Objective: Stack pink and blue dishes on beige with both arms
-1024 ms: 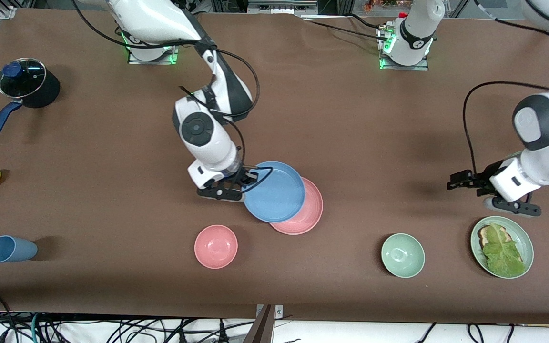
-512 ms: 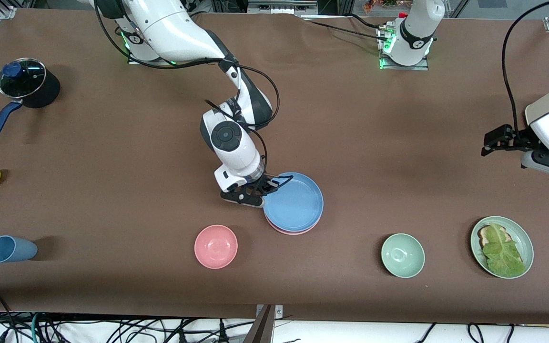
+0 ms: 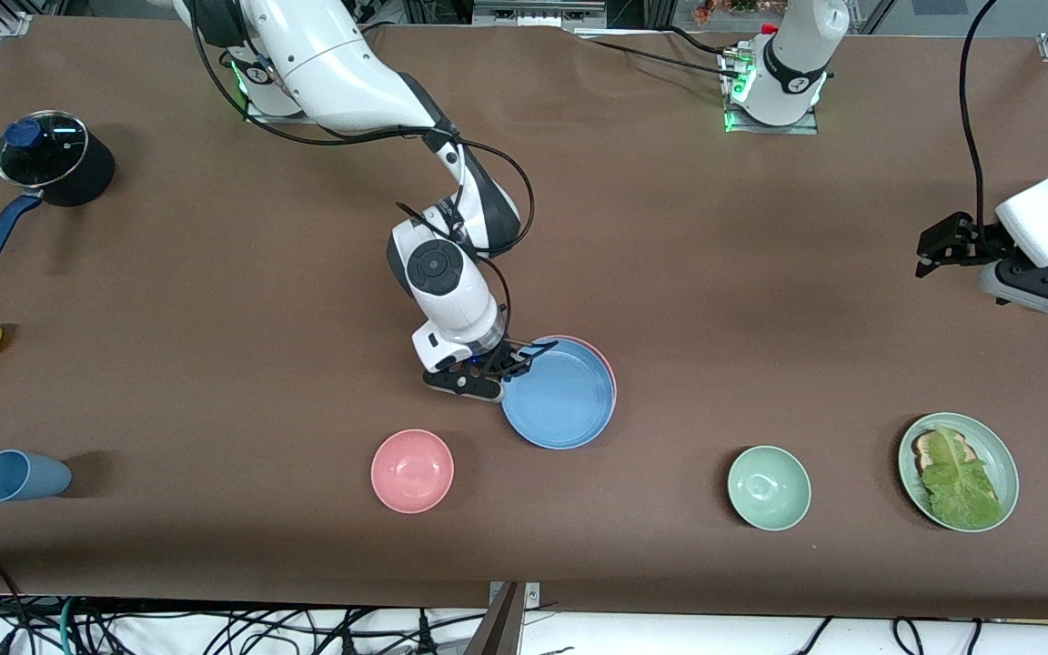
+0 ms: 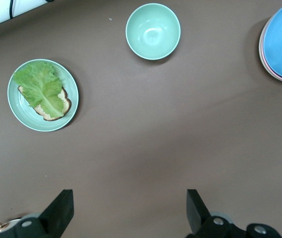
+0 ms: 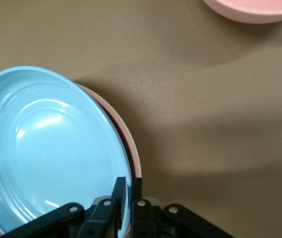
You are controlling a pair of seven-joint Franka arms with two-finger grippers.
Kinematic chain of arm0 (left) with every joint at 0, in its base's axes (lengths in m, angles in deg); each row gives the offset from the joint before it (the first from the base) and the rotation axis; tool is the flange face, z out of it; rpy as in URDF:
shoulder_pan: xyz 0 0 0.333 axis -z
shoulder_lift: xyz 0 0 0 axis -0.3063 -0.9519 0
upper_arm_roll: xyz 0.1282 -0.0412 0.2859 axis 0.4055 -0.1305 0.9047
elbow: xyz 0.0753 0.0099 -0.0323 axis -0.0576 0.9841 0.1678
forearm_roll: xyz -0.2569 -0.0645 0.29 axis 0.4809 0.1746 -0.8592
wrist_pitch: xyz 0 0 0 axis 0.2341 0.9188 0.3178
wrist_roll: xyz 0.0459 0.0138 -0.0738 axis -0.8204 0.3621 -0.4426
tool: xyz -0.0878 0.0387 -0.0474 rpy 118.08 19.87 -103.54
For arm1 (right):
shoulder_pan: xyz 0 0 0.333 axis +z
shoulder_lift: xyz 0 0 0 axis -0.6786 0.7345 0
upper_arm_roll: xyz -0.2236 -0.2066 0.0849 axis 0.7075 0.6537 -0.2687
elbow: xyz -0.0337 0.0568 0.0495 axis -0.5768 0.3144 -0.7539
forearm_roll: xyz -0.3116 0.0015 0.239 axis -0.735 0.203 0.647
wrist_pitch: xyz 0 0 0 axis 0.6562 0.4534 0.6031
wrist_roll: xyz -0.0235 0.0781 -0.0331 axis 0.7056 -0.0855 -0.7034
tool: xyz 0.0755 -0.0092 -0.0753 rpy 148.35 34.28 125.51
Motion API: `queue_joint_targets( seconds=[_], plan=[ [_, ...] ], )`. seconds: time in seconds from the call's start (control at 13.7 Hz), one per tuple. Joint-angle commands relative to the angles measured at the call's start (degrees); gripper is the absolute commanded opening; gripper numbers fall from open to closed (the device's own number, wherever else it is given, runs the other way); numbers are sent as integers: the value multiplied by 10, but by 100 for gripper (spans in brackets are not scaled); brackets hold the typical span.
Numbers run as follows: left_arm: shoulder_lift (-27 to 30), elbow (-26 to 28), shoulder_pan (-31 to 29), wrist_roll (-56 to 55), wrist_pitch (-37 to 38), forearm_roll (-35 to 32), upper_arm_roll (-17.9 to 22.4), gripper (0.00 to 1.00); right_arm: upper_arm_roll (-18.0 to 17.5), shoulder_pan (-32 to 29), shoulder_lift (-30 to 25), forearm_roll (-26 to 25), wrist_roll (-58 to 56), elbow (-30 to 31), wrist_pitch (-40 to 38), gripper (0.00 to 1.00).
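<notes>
Your right gripper [image 3: 513,357] pinches the blue plate's [image 3: 560,400] rim, atop the pink plate [image 3: 603,361]. Your left gripper [image 3: 941,246] waits, fingers apart.

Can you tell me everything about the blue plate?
The blue plate is sky blue, round and shallow with a low rim; it looks like smooth plastic and is empty. It sits on top of the pink plate, which peeks out underneath, and a beige edge shows under that in the right wrist view. The right gripper is shut on its rim. It is beside the pink bowl.
</notes>
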Motion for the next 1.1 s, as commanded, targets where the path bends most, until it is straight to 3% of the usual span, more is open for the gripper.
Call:
queue_joint_targets(
  seconds=[0.0,0.29,0.37,0.51,0.88,1.02],
  plan=[
    [24,-19,3,3,40,-16,-11,100,1,1,9,8,4,-23,-3,48],
    [27,-51,3,3,77,-11,-13,100,11,-4,-17,-1,-9,-23,-84,66],
    [37,-51,5,1,84,-9,-13,100,20,-6,-37,-14,-28,-23,-118,74],
    [41,-51,7,-8,97,-9,-13,100,50,-11,-69,-20,-91,-23,-180,99],
    [45,-67,7,-113,130,-2,-12,100,166,-19,-164,-13,-221,-10,-313,100],
    [45,-67,6,-134,132,3,-10,100,174,-55,-203,3,-311,-11,-374,100]
  ],
)
